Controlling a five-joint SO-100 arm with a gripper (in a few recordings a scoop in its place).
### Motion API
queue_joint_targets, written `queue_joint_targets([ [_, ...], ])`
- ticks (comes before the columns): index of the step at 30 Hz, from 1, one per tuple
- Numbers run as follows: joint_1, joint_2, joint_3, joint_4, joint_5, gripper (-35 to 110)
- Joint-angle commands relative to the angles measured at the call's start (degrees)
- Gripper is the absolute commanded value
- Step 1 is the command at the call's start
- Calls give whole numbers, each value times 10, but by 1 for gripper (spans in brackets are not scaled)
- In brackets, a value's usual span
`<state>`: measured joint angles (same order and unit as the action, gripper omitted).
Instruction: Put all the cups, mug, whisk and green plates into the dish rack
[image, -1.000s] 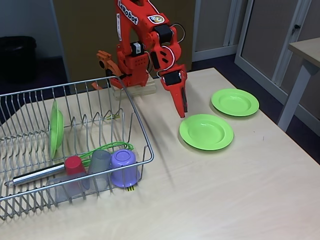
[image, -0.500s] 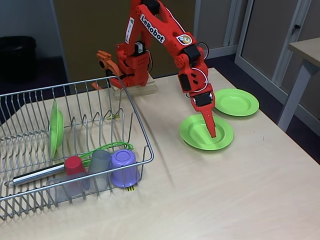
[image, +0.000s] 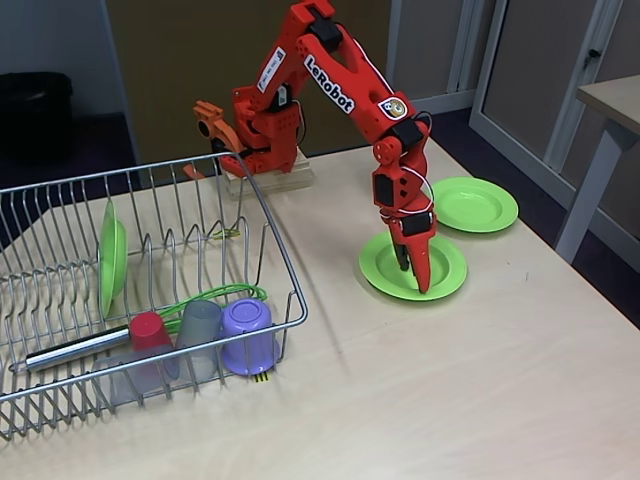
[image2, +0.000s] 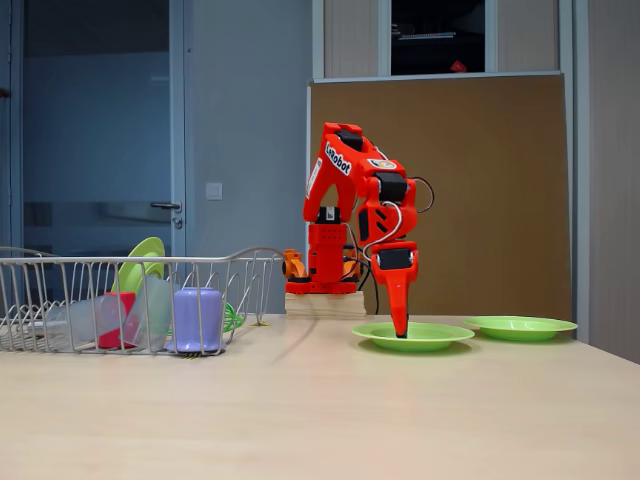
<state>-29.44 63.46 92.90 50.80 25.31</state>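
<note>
My orange gripper (image: 415, 280) (image2: 400, 330) points straight down into the nearer green plate (image: 385, 262) (image2: 440, 335), fingertips at its surface near the front rim, jaws a small gap apart with nothing between them. A second green plate (image: 470, 204) (image2: 520, 326) lies flat behind and to the right. The dish rack (image: 285, 290) (image2: 60, 262) on the left holds a third green plate (image: 112, 255) standing on edge. Also in it are the whisk (image: 210, 297), the red cup (image: 148, 330), two grey cups (image: 200, 335) and the upside-down purple mug (image: 248, 335) (image2: 197, 318).
The arm's base (image: 262, 150) stands on a wooden block at the table's back edge, behind the rack's right end. Bare tabletop (image: 450, 400) stretches in front of the plates. Another table's corner (image: 610, 100) is at the far right.
The arm has swung right and reached forward from between rack and plates. The gripper has come down into the nearer green plate and its jaws have parted slightly.
</note>
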Motion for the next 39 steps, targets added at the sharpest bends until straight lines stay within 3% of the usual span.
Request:
queue_joint_targets([
  [1,1,4,-52,33,-8,31],
  [19,10,-124,-220,108,18,30],
  [30,34,-163,-241,151,43,21],
  [39,39,-251,-352,210,64,15],
])
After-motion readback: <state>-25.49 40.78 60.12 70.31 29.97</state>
